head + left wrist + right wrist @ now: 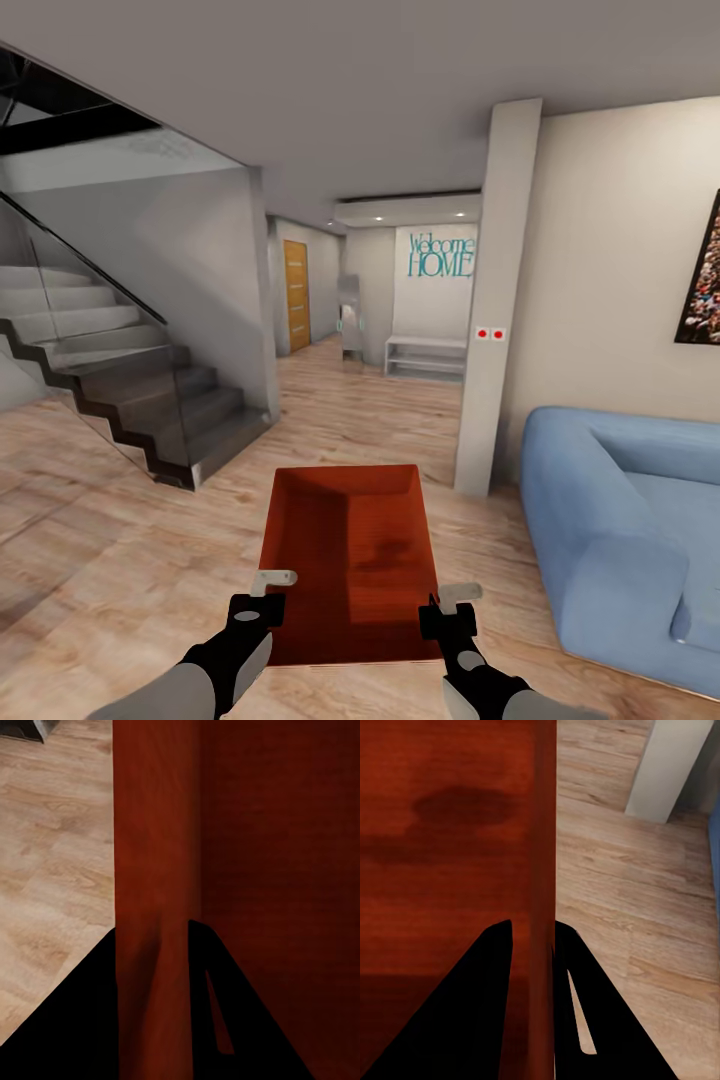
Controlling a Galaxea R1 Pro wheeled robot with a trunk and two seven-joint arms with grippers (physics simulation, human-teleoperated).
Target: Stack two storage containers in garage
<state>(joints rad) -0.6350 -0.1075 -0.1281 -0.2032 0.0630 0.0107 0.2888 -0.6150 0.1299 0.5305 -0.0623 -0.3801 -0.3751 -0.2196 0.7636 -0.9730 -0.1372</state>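
A robot stands in the living room, holding one orange-red storage container point(350, 560) out in front of itself, clear of the pale wood-plank floor point(120, 540). By my reading the task is at an early stage: this box is lifted and in transit, nothing has reached the garage, and the second box and the stacking are yet to come.

The box is open-topped and runs lengthwise away from the robot. The left gripper point(262, 600) grips its left long wall near the corner closest to the robot; the right gripper point(450, 608) grips the right long wall at the matching near corner. From each wrist camera the thin wall rim runs straight between the two dark fingers, one finger inside the box and one outside. The jaws on both sides are clamped on the walls point(154, 945) point(540, 945).

Glass-railed stairs point(120, 390) rise on the left. A blue sofa point(620, 540) sits on the right, just beyond a white pillar point(495, 300). Ahead, a hallway leads to a wooden door point(296, 295).
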